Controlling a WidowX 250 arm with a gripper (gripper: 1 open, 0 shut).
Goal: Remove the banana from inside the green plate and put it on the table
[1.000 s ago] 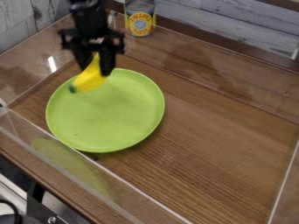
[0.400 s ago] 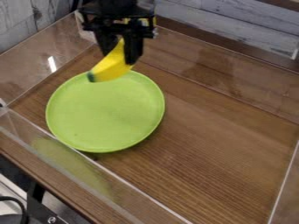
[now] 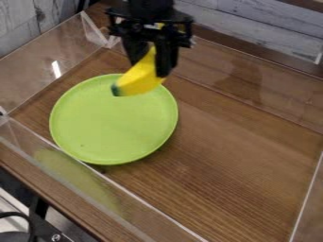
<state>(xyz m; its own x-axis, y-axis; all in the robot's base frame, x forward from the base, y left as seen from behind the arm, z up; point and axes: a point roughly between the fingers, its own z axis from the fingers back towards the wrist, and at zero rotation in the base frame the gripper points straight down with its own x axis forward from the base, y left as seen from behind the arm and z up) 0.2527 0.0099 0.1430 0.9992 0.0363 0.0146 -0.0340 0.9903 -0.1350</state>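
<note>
The banana (image 3: 140, 78) hung clear of the plate (image 3: 94, 128), held in the air above the plate's far right rim, with its dark stem end pointing down and to the left and its yellow body slanting up toward the gripper (image 3: 157, 62). The gripper pointed straight down and was closed on the banana's upper end, its dark fingers clamped on either side of the fruit; nothing else was in its hold. The plate itself lay empty on the surface (image 3: 240, 151), near the left side of the enclosure formed by low clear walls (image 3: 76, 175). The step in hand was judged to be the carry: the banana was lifted out and was over the plate's edge, not yet over bare wood. The next move would call for travel to the right, past the rim, over the open brown surface, followed by a descent until the banana was close to the wood, and only then a release. A can (image 3: 151, 25) stood behind the arm, well apart from the likely placement zone.
</note>
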